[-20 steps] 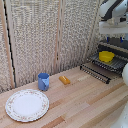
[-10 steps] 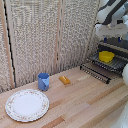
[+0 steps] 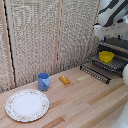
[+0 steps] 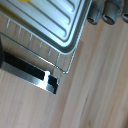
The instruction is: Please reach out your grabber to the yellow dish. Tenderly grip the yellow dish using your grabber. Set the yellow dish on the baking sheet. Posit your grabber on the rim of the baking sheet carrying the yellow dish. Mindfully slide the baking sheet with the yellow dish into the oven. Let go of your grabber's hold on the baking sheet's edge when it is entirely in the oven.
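At three o'clock, the dish [image 3: 105,56] sat light on the stiff sheet [image 3: 114,64], best gripped by its rim; gripper open.

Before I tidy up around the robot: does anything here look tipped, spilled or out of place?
Nothing stands out. The blue cup is upright, the white plate lies flat, the yellow dish sits level on the baking sheet. An orange piece lies loose on the table.

Kitchen mock-up: oven [image 3: 111,57], plate [image 3: 27,105], cup [image 3: 44,81]

One cup [image 3: 44,81], one plate [image 3: 27,105]
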### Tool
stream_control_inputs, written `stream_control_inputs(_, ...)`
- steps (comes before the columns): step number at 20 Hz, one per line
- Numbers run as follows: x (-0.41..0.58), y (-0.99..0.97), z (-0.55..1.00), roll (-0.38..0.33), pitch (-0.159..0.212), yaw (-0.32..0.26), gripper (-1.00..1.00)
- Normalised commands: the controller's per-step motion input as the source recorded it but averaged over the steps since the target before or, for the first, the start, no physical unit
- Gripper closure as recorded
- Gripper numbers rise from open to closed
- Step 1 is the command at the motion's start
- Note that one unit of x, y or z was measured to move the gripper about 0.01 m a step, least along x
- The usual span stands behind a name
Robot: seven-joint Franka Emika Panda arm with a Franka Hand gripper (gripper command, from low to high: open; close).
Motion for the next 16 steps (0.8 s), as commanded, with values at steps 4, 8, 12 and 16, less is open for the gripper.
stream_control_inputs(4,-0.079,0.10,0.23,-0.170,0.259,0.229,-1.00)
stream_control_inputs(8,-0.006,0.00,0.03,-0.232,0.187,0.219,-1.00)
stream_control_inputs(12,0.006,-0.07,-0.13,-0.287,0.105,0.212,-1.00)
stream_control_inputs(16,0.076,-0.08,-0.31,-0.316,0.029,0.228,-1.00)
